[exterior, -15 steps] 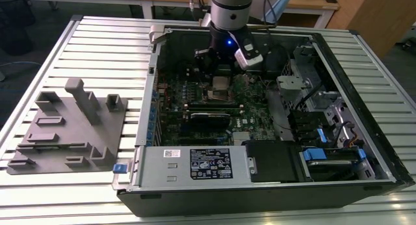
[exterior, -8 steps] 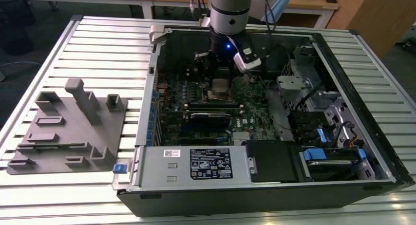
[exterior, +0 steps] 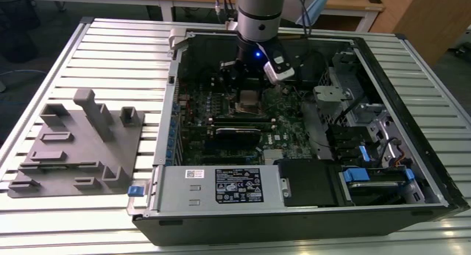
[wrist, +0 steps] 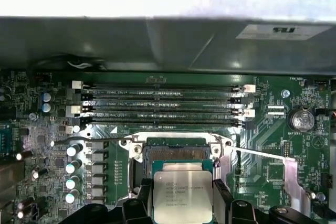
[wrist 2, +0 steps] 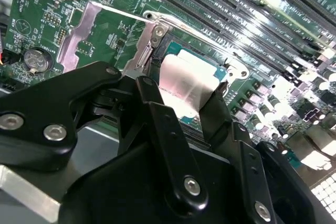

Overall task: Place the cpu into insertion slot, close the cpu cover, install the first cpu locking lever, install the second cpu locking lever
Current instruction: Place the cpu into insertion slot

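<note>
My gripper [wrist: 182, 191] is shut on the cpu [wrist: 182, 198], a flat silver-grey square held by its two opposite edges between black fingers [wrist: 140, 205]. The cpu hangs close over the insertion slot [wrist: 176, 153], a square socket with a dark centre and a metal rim, and covers part of it. In the second wrist view the cpu [wrist 2: 181, 80] sits between the fingers [wrist 2: 157, 114] above the slot [wrist 2: 202, 59]. The cpu cover [wrist: 290, 178], a silver windowed frame, stands swung open beside the slot. A thin wire lever [wrist: 262, 154] lies next to it. The gripper [exterior: 246, 81] reaches down into the computer case.
Long black memory slots [wrist: 163, 106] run along one side of the socket, and capacitors [wrist: 73, 166] stand on another. The case walls [exterior: 169, 100], a drive cage [exterior: 353, 106] and a power supply [exterior: 220, 186] ring the board. A grey fixture [exterior: 77, 144] lies on the slatted table.
</note>
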{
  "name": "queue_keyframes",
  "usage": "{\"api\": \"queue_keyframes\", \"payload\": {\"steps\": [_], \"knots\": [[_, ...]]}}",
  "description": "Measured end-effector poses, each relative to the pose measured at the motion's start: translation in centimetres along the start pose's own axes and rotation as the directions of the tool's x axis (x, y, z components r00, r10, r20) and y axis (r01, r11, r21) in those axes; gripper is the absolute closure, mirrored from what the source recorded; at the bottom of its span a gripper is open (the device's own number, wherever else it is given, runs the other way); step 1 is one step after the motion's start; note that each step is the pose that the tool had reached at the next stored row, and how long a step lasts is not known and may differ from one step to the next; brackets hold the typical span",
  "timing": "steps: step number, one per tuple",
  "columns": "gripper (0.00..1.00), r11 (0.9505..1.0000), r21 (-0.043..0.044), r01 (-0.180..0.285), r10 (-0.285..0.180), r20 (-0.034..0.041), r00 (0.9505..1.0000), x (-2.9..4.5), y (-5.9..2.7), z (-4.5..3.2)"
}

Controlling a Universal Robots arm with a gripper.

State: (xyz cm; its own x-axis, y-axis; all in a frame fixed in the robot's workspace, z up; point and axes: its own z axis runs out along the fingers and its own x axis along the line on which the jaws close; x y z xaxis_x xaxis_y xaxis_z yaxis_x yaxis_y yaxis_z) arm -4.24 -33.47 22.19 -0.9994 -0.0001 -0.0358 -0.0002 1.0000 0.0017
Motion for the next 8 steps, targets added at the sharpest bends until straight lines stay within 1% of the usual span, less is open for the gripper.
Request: {"api": "queue_keyframes", "payload": {"steps": [3,8], "knots": [[0.46,1.0000,-0.0002,0.000,0.000,0.0000,1.0000,0.01,0.15,0.27],[0.46,1.0000,-0.0001,0.000,0.000,0.0000,1.0000,0.04,0.22,1.13]]}}
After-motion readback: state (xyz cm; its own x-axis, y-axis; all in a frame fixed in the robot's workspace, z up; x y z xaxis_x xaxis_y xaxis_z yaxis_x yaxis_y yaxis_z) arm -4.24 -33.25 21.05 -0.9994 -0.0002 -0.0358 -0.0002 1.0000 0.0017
